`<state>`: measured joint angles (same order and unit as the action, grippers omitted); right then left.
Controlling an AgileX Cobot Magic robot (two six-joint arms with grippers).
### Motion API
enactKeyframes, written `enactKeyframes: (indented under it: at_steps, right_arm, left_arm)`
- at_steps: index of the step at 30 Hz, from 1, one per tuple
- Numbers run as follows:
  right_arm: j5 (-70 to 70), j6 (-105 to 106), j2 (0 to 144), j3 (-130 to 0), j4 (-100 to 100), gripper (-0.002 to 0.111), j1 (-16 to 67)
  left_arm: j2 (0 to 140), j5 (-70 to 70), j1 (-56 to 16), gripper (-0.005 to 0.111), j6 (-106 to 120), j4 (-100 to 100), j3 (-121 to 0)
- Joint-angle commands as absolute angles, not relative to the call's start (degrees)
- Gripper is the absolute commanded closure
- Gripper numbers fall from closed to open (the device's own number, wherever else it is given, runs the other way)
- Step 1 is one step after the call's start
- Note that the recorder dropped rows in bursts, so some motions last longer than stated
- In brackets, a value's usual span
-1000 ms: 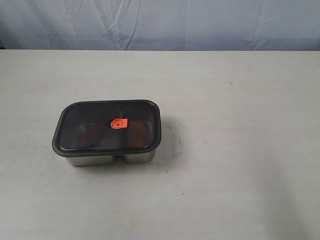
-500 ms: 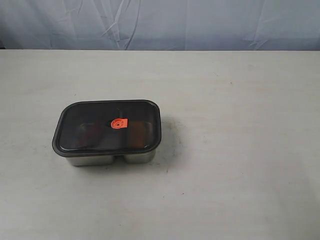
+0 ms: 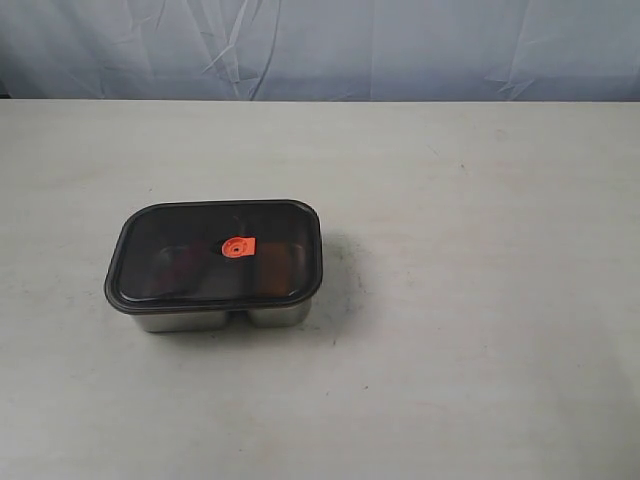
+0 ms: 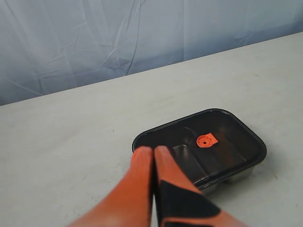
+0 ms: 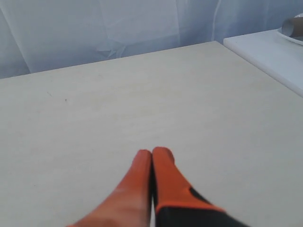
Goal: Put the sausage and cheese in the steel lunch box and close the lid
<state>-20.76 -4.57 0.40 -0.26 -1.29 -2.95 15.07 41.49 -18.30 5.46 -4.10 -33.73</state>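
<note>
In the exterior view, you see the lid (image 3: 215, 252) lying flat and square on the steel lunch box (image 3: 225, 318), which stands on the table (image 3: 470, 330) left of centre. Dim shapes beneath the lid look like the sausage (image 3: 183, 266) and the cheese (image 3: 270, 262), so the job reads as finished. No arm shows.

In the left wrist view, your left gripper (image 4: 154, 151) hangs well back from the box, fingers pressed together, empty.

In the right wrist view, your right gripper (image 5: 151, 153) is likewise pinched together on nothing, over bare table.

Exterior high over table (image 3: 480, 330), wrists low — left shares lid (image 4: 234, 142)
</note>
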Motion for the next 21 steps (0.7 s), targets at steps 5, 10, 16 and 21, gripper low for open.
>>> enactKeyframes:
  at_steps: [5,10,16,21]
  right_arm:
    - [-20.79,-4.06,0.0,0.0,2.23,0.108,-3.27]
    - [-20.79,-4.06,0.0,0.0,2.23,0.108,-3.27]
    - [-20.79,-4.06,0.0,0.0,2.23,0.108,-3.27]
    - [-20.79,-4.06,0.0,0.0,2.23,0.108,-3.27]
  left_arm:
    - [14.68,41.07,-18.31,0.106,5.07,-3.66,-33.53]
    - [14.68,41.07,-18.31,0.106,5.07,-3.66,-33.53]
    - [14.68,40.86,-18.31,0.106,5.07,-4.3,-33.14]
    - [14.01,36.77,-18.21,0.106,5.07,-5.59,-28.34]
